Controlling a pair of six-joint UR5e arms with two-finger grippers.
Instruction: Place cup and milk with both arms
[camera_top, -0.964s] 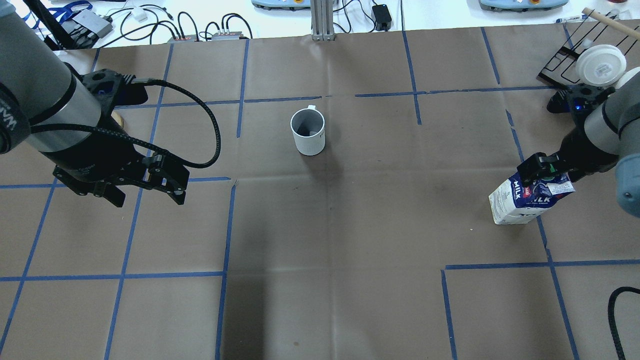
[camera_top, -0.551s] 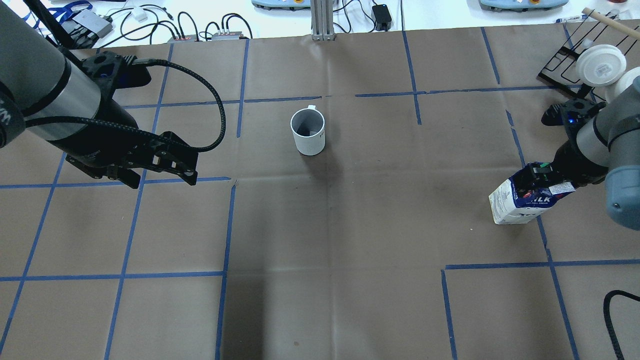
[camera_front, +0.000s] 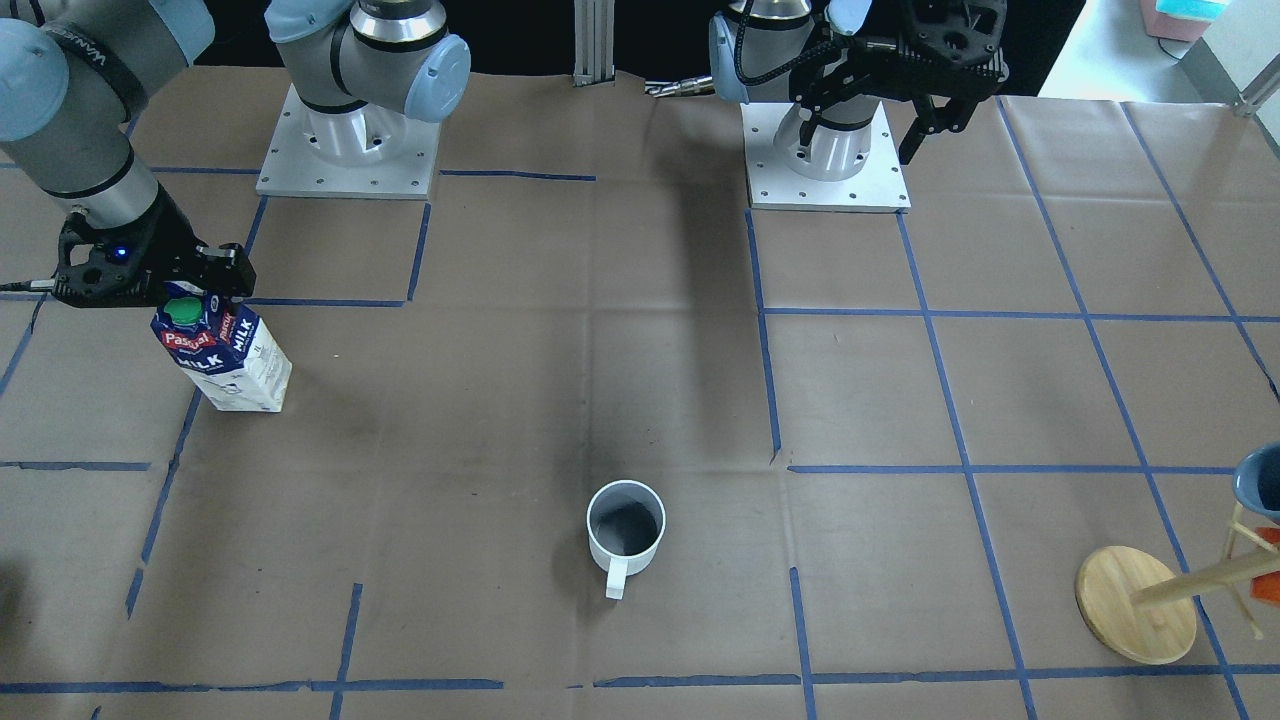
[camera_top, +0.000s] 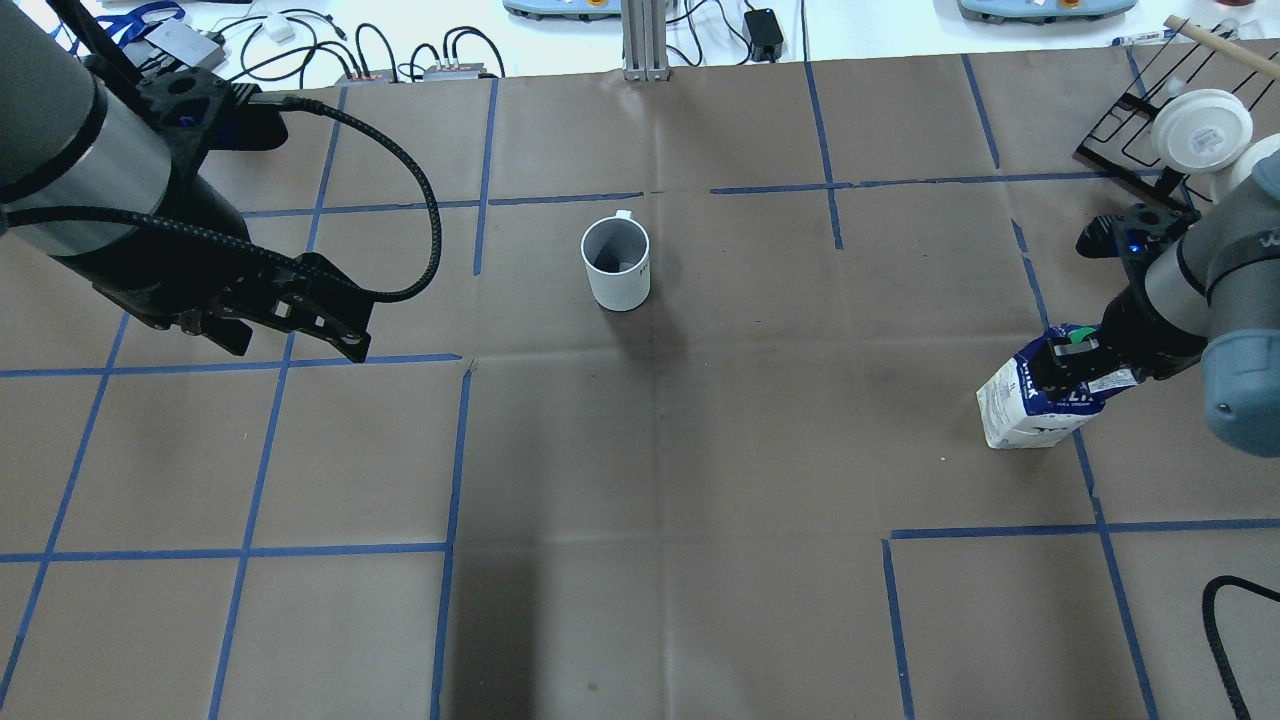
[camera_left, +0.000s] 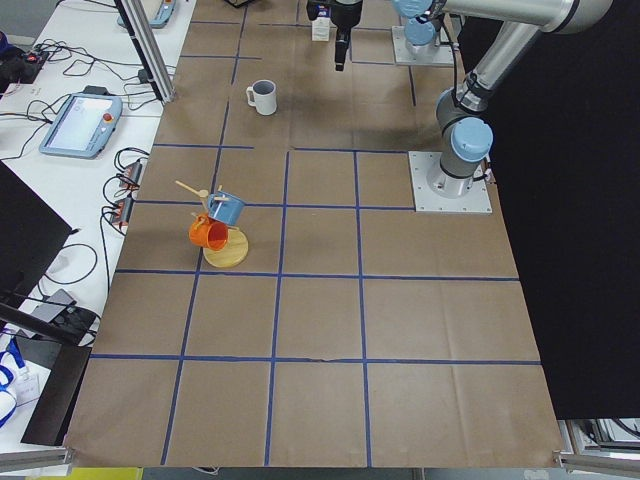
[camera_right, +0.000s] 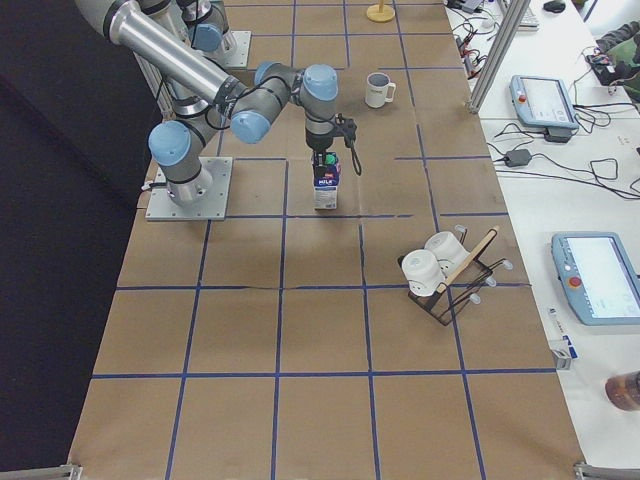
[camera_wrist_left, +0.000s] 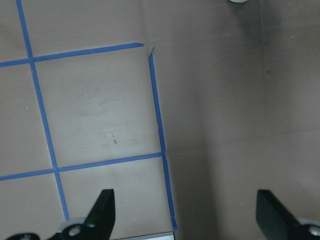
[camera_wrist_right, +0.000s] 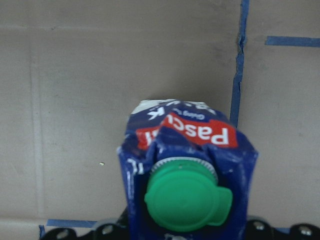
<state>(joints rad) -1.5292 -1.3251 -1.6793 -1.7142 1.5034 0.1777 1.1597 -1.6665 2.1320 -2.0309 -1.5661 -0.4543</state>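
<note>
The white cup (camera_top: 617, 265) stands upright mid-table with its handle pointing away from the robot; it also shows in the front view (camera_front: 626, 530). The milk carton (camera_top: 1030, 415) stands at the right, shown also in the front view (camera_front: 235, 365) and filling the right wrist view (camera_wrist_right: 185, 150). My right gripper (camera_top: 1085, 358) is down over the carton's gable top, jaws either side of it and closing; the carton hides the fingertips. My left gripper (camera_top: 295, 348) is open and empty, hanging above the table well left of the cup.
A wooden mug tree (camera_front: 1135, 605) with a blue and an orange cup stands on the robot's far left. A black wire rack (camera_top: 1130, 120) with white cups sits at the far right. The left arm's cable (camera_top: 420, 230) loops toward the cup.
My right gripper has come down onto the carton top. My left gripper has risen a little. The cup and carton have not moved.
</note>
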